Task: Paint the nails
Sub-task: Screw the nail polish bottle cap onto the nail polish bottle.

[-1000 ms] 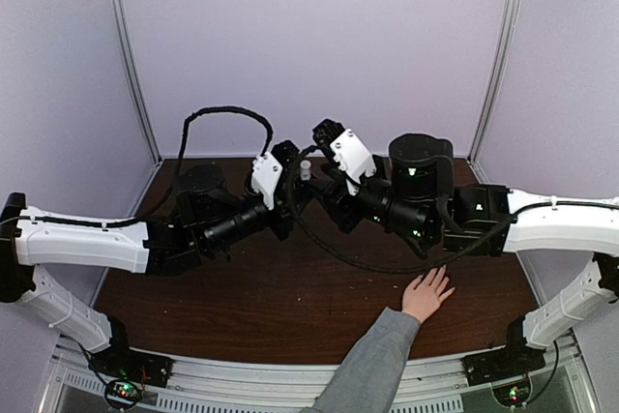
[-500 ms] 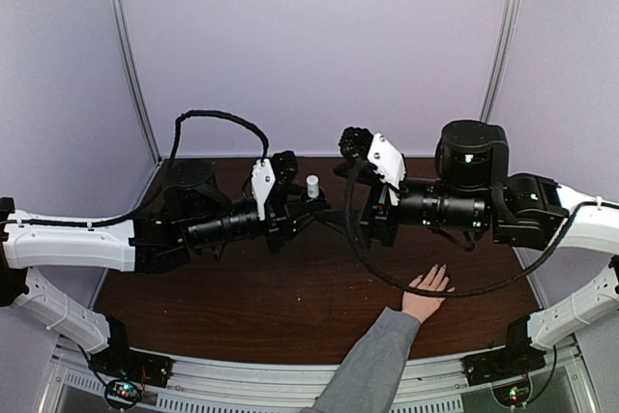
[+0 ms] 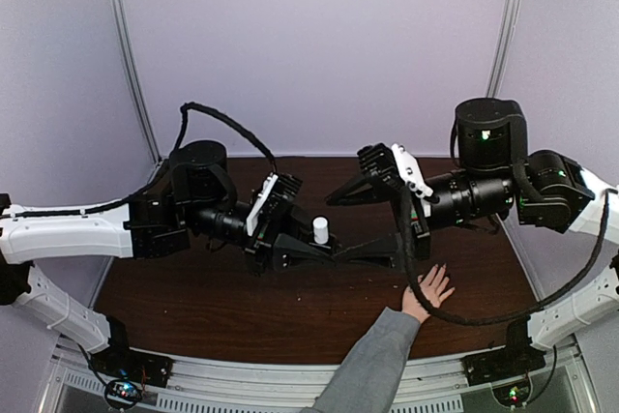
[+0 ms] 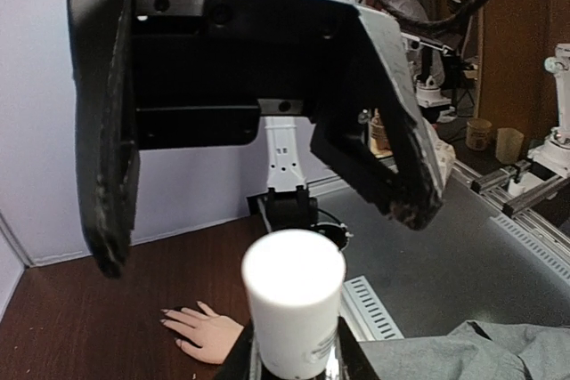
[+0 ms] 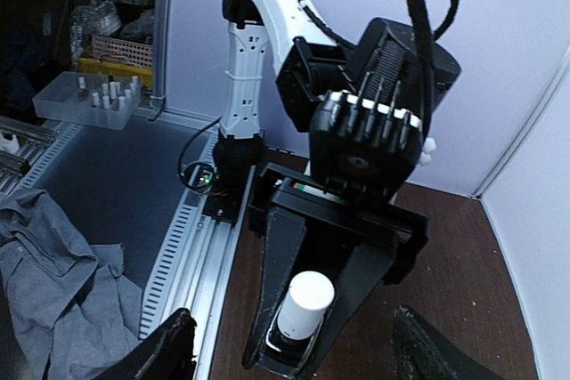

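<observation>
Left gripper (image 3: 309, 245) is clenched on a small bottle (image 5: 301, 311). The bottle is held upright, its white cap (image 4: 294, 284) on top and its dark body pinched low between the fingers (image 5: 283, 266). The bottle is lifted clear of the brown table (image 3: 232, 309), about mid-table.

Right gripper (image 4: 263, 236) is released, with the jaws spread wide and nothing held between them. It is pointed at the left gripper and faces it head-on. In the left wrist view the cap is seen just below the gap in the open jaws. No contact between the right fingers (image 4: 105, 175) and the cap is seen. In the top view the right gripper is placed up and to the right of the bottle, near it but apart.

A hand (image 3: 427, 291) is laid flat, palm down, on the table near the front right edge. Its fingers are spread and pointed toward the back wall. A grey sleeve (image 3: 372, 367) is seen running from it to the near edge.

The nails (image 4: 166, 312) are seen only as tiny tips at the finger ends. Their colour and any polish are too small to be told. The hand is placed below and in front of the right arm, well apart from both grippers. A black cable (image 3: 410, 268) is looped just beside its fingers.
</observation>
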`<move>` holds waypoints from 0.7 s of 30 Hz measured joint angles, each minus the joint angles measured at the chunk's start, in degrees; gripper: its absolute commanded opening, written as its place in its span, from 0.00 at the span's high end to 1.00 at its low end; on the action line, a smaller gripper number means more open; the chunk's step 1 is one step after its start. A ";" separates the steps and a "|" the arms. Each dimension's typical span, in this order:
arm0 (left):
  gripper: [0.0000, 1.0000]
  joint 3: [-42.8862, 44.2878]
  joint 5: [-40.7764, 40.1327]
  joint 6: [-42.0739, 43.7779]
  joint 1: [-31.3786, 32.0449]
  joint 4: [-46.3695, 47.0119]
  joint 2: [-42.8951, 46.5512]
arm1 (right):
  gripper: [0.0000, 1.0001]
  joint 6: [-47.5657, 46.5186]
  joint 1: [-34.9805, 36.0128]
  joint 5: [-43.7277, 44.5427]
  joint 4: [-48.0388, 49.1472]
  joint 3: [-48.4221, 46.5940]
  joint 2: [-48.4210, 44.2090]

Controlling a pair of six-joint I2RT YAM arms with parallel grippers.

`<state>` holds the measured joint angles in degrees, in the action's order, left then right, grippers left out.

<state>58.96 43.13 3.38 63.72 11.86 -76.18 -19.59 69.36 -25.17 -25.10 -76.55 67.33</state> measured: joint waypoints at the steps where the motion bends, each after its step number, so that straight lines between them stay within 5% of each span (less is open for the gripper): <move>1: 1.00 0.44 1.20 0.00 0.09 -0.33 -0.33 | 0.29 -0.31 0.00 -1.84 -0.79 -0.85 0.61; 7: 1.00 1.79 6.84 0.00 0.74 -3.98 -1.86 | 0.37 -1.44 0.00 -7.67 -3.63 -1.99 3.45; 21: 1.00 2.58 10.54 0.22 0.94 -7.58 -2.36 | 0.79 0.39 0.00 -13.46 -5.31 -3.89 6.73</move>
<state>61.54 53.67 3.60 64.66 4.27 -78.54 -19.20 69.36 -38.63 -30.41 -80.44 74.06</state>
